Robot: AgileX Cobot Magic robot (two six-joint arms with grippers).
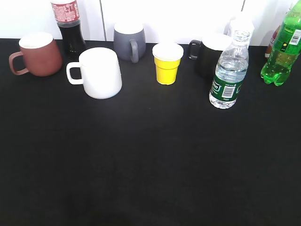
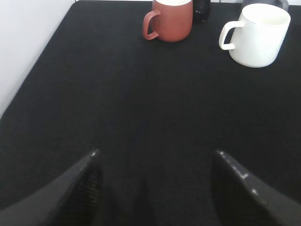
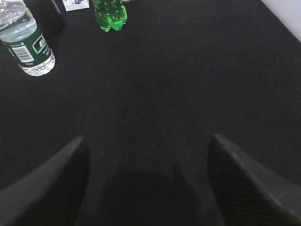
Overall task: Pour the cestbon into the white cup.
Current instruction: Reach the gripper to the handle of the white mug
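The cestbon (image 1: 229, 75), a clear bottle with a dark green label and no cap on, stands upright at the right of the black table; it also shows at the top left of the right wrist view (image 3: 26, 44). The white cup (image 1: 98, 73), a wide mug with its handle to the left, stands upright at the left centre and shows in the left wrist view (image 2: 257, 34). My left gripper (image 2: 155, 155) is open and empty over bare table, well short of the cup. My right gripper (image 3: 146, 139) is open and empty, short of the bottle. Neither gripper shows in the exterior view.
A brown mug (image 1: 36, 54), a cola bottle (image 1: 69, 28), a grey mug (image 1: 129, 41), a yellow cup (image 1: 167, 63), a black mug (image 1: 209, 54) and a bright green soda bottle (image 1: 283, 49) stand along the back. The table's left edge (image 2: 35, 70) meets a white wall.
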